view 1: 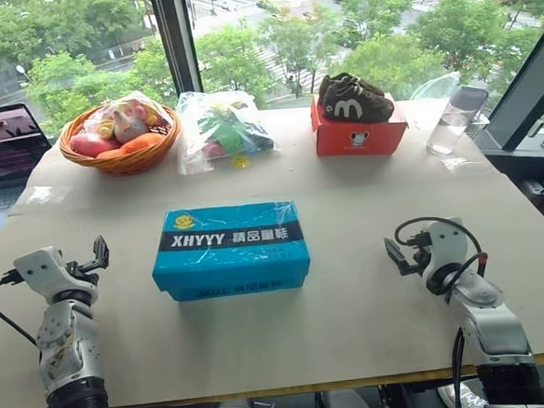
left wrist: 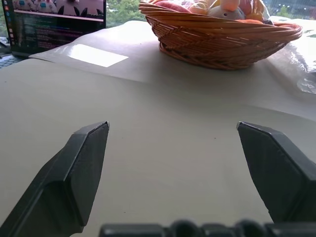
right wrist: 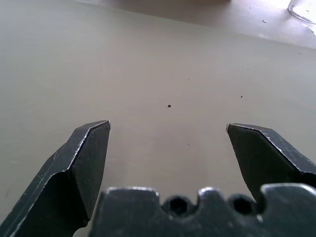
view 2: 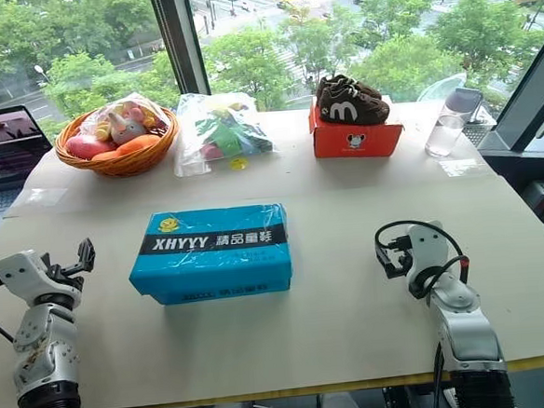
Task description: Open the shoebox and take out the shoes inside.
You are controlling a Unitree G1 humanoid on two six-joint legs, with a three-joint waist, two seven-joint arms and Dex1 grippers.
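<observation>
The bright blue shoebox (view 1: 230,249) lies in the middle of the table with its lid shut, black "XHYYY" band facing up. The shoes are hidden inside it. My left gripper (view 1: 96,255) hovers over the table to the left of the box, apart from it, open and empty; the left wrist view shows its fingers (left wrist: 86,163) spread wide over bare tabletop. To the right of the box my right gripper (view 1: 394,254) is also open, a clear gap away from it, with nothing between its fingers (right wrist: 86,158).
Along the far edge stand a wicker basket (view 1: 123,140) of toys, a clear bag (view 1: 222,128) of colourful items, a red box (view 1: 359,137) with dark brown shoes (view 1: 353,98) on top, and a clear bottle (view 1: 455,121). A laptop (view 1: 2,148) sits far left.
</observation>
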